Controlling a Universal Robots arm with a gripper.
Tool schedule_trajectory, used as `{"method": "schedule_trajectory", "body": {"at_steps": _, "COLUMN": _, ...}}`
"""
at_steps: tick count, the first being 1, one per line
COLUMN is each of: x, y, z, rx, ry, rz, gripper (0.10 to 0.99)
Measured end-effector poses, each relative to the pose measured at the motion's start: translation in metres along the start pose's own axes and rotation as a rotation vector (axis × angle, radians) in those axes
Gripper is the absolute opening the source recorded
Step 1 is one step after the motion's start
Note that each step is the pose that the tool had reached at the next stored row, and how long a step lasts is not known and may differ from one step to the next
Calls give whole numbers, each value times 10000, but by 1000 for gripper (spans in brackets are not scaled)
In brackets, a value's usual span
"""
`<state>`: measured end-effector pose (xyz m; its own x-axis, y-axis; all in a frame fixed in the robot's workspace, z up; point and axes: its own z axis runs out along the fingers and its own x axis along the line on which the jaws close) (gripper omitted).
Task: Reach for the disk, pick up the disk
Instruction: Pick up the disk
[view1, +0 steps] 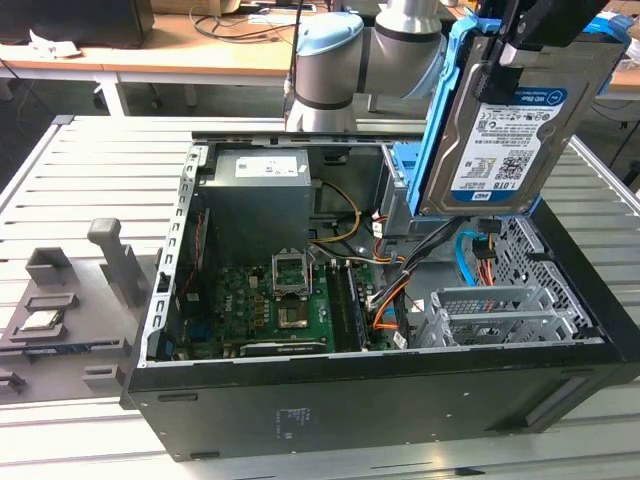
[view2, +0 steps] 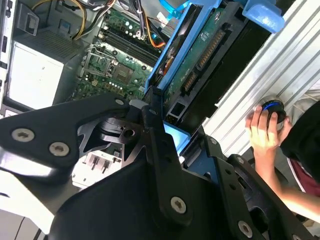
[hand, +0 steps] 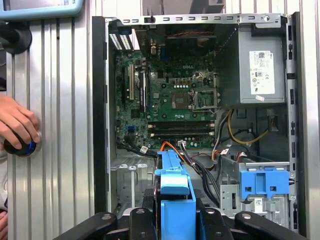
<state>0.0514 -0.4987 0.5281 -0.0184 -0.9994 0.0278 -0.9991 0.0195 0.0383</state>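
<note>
- The disk is hanging in the air above the open computer case, label side facing the exterior view, standing on edge and tilted a little, with its blue side rails running along its long edges.
- It is sitting clear of the case, over the side at the exterior view's right, above the empty metal drive cage; held edge-on like this, it is staying clear of the cage walls and the loose cables below.
- The gripper is closing its jaws on the disk across its thickness; in both wrist views the black fingers are pressing against the flat face on either side, so the drive's bare body and not the plastic is likely taking the squeeze.
- In the first wrist view the motherboard, the power supply and a blue latch on the cage are lying well below the lifted disk.
- A person's hand is resting on a round button on the ribbed table beside the case, probably to be ready to stop the arm.
</note>
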Motion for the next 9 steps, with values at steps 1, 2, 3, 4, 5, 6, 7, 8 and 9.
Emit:
{"method": "schedule_trajectory", "body": {"at_steps": 1, "x": 25, "y": -1, "z": 0, "rx": 0, "ry": 1, "rz": 0, "gripper": 369}}
{"method": "schedule_trajectory", "body": {"at_steps": 2, "x": 50, "y": -1, "z": 1, "rx": 0, "ry": 1, "rz": 0, "gripper": 369}}
{"method": "schedule_trajectory", "body": {"at_steps": 3, "x": 73, "y": -2, "z": 2, "rx": 0, "ry": 1, "rz": 0, "gripper": 369}}
{"method": "schedule_trajectory", "body": {"at_steps": 4, "x": 111, "y": -2, "z": 2, "rx": 0, "ry": 2, "rz": 0, "gripper": 369}}
{"method": "schedule_trajectory", "body": {"at_steps": 5, "x": 140, "y": -3, "z": 4, "rx": 0, "ry": 1, "rz": -1, "gripper": 369}}
{"method": "schedule_trajectory", "body": {"at_steps": 6, "x": 175, "y": -4, "z": 5, "rx": 0, "ry": 1, "rz": 0, "gripper": 369}}
{"method": "schedule_trajectory", "body": {"at_steps": 7, "x": 213, "y": -5, "z": 5, "rx": 0, "ry": 1, "rz": -1, "gripper": 369}}
{"method": "schedule_trajectory", "body": {"at_steps": 8, "x": 249, "y": -5, "z": 6, "rx": 0, "ry": 2, "rz": 0, "gripper": 369}}
{"method": "schedule_trajectory", "body": {"at_steps": 9, "x": 283, "y": -6, "z": 8, "rx": 0, "ry": 0, "rz": -1, "gripper": 369}}
